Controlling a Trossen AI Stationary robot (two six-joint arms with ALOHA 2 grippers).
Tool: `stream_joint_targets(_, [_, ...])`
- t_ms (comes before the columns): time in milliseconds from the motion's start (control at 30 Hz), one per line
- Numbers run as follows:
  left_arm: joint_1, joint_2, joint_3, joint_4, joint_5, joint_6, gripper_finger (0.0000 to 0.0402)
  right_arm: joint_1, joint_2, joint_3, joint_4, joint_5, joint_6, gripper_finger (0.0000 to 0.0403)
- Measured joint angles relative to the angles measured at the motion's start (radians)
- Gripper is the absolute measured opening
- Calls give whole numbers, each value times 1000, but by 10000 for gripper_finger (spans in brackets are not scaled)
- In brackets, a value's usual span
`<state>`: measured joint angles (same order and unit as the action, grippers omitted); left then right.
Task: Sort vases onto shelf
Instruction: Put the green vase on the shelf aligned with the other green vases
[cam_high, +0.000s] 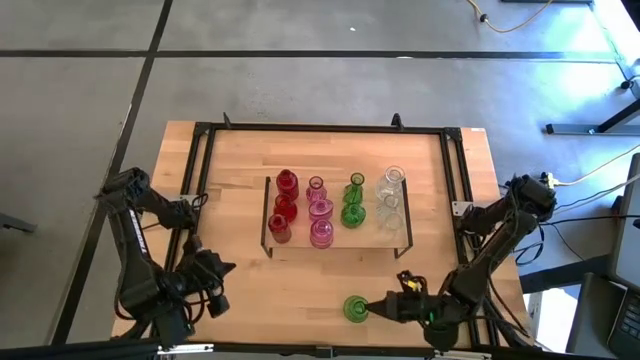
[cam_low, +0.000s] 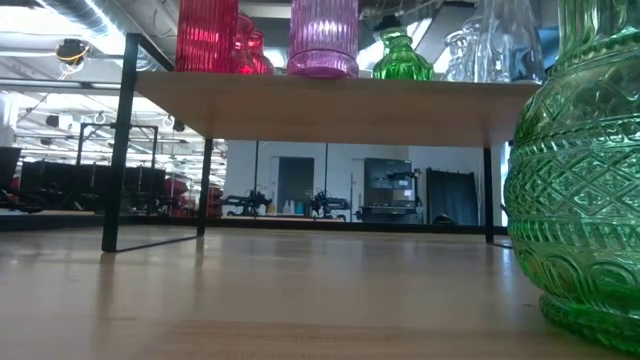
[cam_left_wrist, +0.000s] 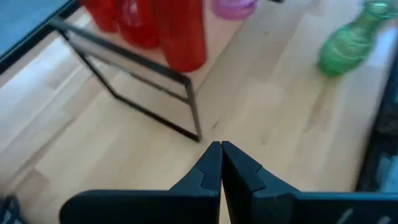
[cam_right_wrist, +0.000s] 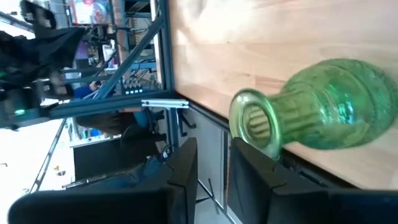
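Shelf (cam_high: 335, 243) sits mid-surface (cam_high: 240, 290) and carries four colour columns: red vases (cam_high: 285, 205), pink vases (cam_high: 320, 220), green vases (cam_high: 353, 203), clear vases (cam_high: 390, 200). Grouping by colour looks deliberate, which leaves the green column as the likely target for the last piece.

One green vase (cam_high: 355, 308) stands off the shelf, on the surface near the front edge, upright on its base. The low view shows it close to that camera, resting on the wood.

Right gripper (cam_high: 385, 306) is raised and tilted downward beside this vase's mouth, reaching from the right. In the right wrist view its fingers (cam_right_wrist: 186, 168) sit partly spread next to the vase mouth; whether they pinch the neck I cannot tell. A side approach at the neck suits a narrow hold above the round belly.

Left gripper (cam_left_wrist: 221, 163) is clenched on nothing, moving over the front-left surface, clear of the shelf.
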<state>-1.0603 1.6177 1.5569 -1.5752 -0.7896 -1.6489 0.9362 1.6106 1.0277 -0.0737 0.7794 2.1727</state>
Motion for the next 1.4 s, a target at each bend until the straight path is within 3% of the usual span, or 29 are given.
stream_joint_targets(200, [-12,-127,0,1,-31,140,0,-37,4,6,-6,-69,2,81])
stream_joint_targets(367, [-44,-228,0,3,-101,160,0,-31,4,6,-27,-172,4,81])
stream_joint_targets(500, [-73,-270,0,4,-122,167,0,-8,-1,6,-31,-153,11,81])
stream_joint_targets(967, [-78,-277,0,9,-162,159,0,-36,-3,7,-121,-172,22,81])
stream_joint_targets(1233, [-78,-277,0,36,-161,158,0,-83,-3,7,-171,-232,3,81])
stream_joint_targets(1400, [-78,-277,0,36,-162,159,0,-101,26,8,-113,-302,-27,75])
